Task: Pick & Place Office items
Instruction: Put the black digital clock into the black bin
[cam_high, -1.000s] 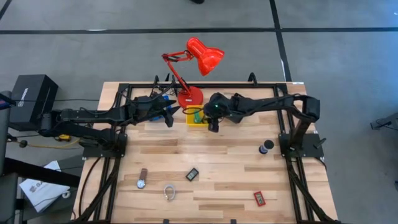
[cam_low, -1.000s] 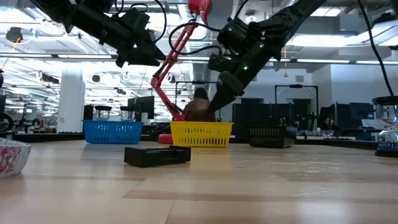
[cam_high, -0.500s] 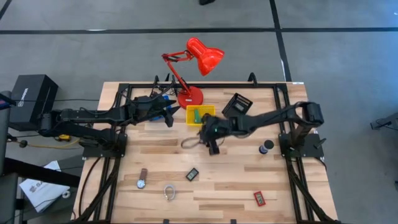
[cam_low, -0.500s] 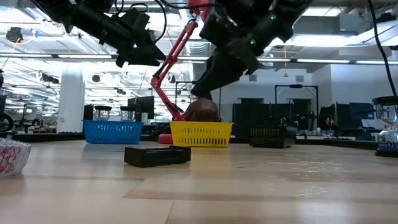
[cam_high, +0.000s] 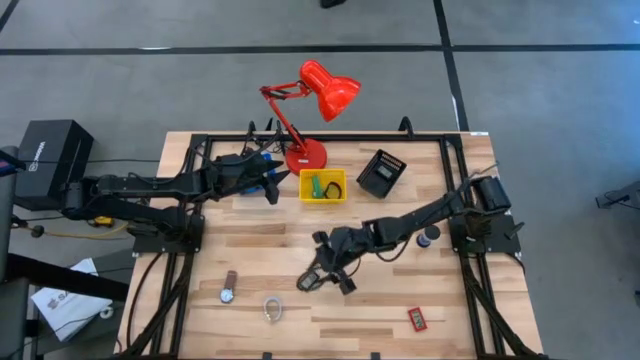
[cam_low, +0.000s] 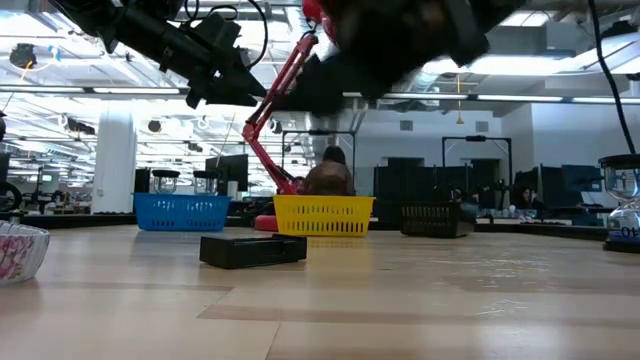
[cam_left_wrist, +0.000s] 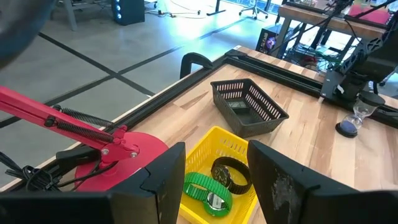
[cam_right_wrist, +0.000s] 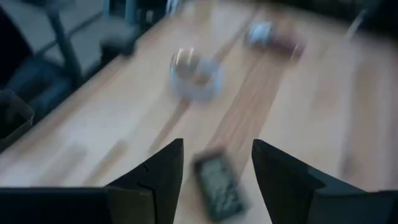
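Observation:
My right gripper (cam_high: 326, 272) (cam_right_wrist: 217, 163) is open and hovers over the small black rectangular gadget (cam_high: 307, 283) (cam_right_wrist: 216, 181) (cam_low: 253, 250), which lies flat on the table between the finger lines. My left gripper (cam_high: 271, 187) (cam_left_wrist: 214, 183) is open and waits above the far left part of the table, beside the yellow tray (cam_high: 322, 187) (cam_left_wrist: 219, 152). That tray holds a green piece (cam_left_wrist: 205, 193) and a black band (cam_left_wrist: 231, 176). The wristwatch (cam_high: 229, 288), the clear ring (cam_high: 273, 308) (cam_right_wrist: 196, 79), the red rectangle (cam_high: 417, 319) and a black cylinder (cam_high: 428, 237) lie on the table.
The red desk lamp (cam_high: 318, 100) stands at the far edge, behind the yellow tray. The black tray (cam_high: 381, 172) (cam_left_wrist: 249, 106) sits right of the yellow one, and the blue tray (cam_low: 180, 211) left of it. Bare wood lies between the gadget and the red rectangle.
My right gripper has swung from over the yellow tray toward the table's near edge, and now stands over the black gadget. The black tray, hidden under the arm before, shows again. My left arm has kept still.

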